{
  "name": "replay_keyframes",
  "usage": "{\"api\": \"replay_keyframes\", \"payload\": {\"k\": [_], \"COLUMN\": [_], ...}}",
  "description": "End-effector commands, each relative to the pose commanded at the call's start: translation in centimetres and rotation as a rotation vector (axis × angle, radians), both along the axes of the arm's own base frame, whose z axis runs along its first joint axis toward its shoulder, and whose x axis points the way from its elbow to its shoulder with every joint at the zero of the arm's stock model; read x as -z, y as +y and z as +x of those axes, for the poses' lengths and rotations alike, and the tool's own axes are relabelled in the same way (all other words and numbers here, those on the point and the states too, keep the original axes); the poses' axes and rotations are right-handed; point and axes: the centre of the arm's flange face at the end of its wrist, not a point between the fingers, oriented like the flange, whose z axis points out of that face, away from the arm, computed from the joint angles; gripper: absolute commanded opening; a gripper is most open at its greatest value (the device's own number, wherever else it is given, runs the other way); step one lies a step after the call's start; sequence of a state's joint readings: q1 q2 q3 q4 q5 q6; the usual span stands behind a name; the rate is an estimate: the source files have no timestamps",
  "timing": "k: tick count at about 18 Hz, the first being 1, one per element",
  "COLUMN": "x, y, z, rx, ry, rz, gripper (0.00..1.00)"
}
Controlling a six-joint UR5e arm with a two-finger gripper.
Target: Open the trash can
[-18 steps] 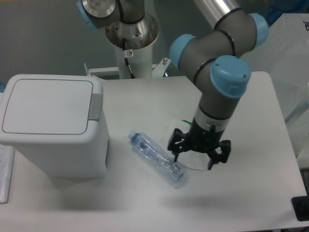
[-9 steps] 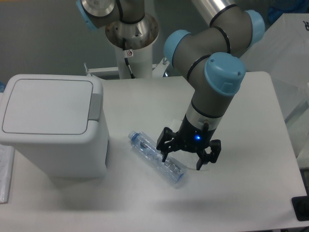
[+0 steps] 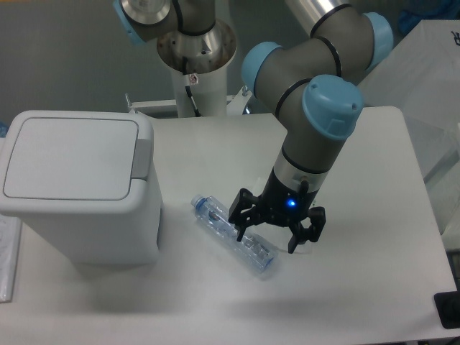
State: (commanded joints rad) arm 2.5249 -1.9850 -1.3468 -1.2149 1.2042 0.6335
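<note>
The trash can (image 3: 79, 183) is a large boxy white bin at the left of the table, its flat lid closed, with a grey push-tab (image 3: 141, 156) on its right edge. My gripper (image 3: 268, 238) is open and empty, pointing down high above the table, well to the right of the bin. Its left finger is over the clear plastic bottle (image 3: 233, 234) that lies on its side between the gripper and the bin.
The arm's white base column (image 3: 198, 79) stands behind the table. A translucent plastic bag (image 3: 7, 251) hangs at the far left edge. White sheeting (image 3: 431, 72) lies beyond the table's right side. A dark object (image 3: 448, 310) sits at the lower right corner.
My gripper has moved slightly left. A blue light now shows on the wrist. The bin and bottle have not moved.
</note>
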Motion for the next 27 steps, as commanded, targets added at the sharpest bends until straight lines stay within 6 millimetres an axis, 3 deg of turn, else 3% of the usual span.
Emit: {"api": "replay_keyframes", "payload": {"k": [27], "x": [-0.7], "y": [-1.4], "z": [0.0], "rx": [-0.016], "ry": [0.0], "rz": [-0.017], "gripper": [1.0]}}
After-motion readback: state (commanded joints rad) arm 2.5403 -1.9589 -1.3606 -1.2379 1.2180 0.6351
